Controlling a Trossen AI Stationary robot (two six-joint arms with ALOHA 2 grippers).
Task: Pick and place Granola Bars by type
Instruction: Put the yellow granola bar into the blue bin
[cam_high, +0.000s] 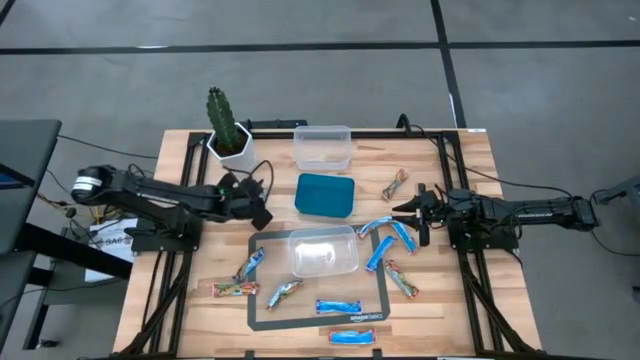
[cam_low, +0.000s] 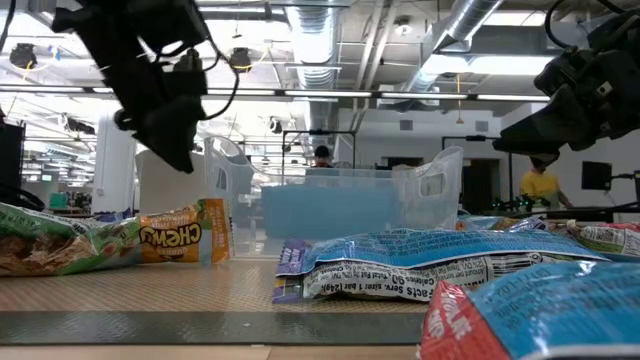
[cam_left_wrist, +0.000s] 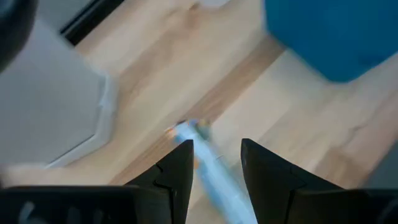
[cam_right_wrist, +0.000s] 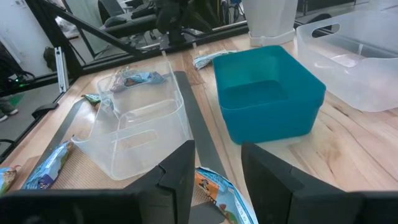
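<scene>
Fingers (cam_left_wrist: 180, 163) of left gripper (cam_left_wrist: 216, 163) point toward blue bar (cam_left_wrist: 214, 177).

Past the right end effector (cam_right_wrist: 217, 171), whose two dark fingers (cam_right_wrist: 177, 171) stand apart with a gap between them, a blue-and-white wrapped bar (cam_right_wrist: 221, 193) lies on the wooden surface (cam_right_wrist: 348, 149) just below the gap. A teal bin (cam_right_wrist: 267, 102) sits ahead, beside a clear container (cam_right_wrist: 140, 127) resting on a dark-edged mat (cam_right_wrist: 196, 137). Another clear container (cam_right_wrist: 354, 59) stands past the teal one. A blue bar (cam_right_wrist: 50, 165) lies near the mat's edge, and the other arm (cam_right_wrist: 174, 18) reaches in farther off.
</scene>
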